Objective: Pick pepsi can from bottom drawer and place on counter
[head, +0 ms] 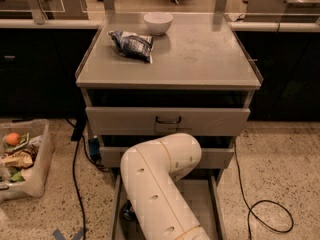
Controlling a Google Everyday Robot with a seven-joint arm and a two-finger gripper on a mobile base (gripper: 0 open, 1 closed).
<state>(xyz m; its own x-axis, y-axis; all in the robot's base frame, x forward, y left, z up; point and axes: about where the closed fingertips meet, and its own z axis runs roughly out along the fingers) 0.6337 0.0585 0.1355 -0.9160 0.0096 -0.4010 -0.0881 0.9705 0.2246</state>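
Hand hidden behind smooth white arm [155, 184], down in flat grey bottom drawer [198, 198]

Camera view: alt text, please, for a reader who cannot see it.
A white robot arm bends down into the open bottom drawer of a grey cabinet, its hand hidden beneath the arm. On the counter above lie a blue-white snack bag and a white bowl.

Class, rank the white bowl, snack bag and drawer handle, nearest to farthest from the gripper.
Gripper sits low in the bottom drawer, mostly hidden by the arm.
1. Drawer handle, just above.
2. Snack bag, counter left.
3. White bowl, counter back.
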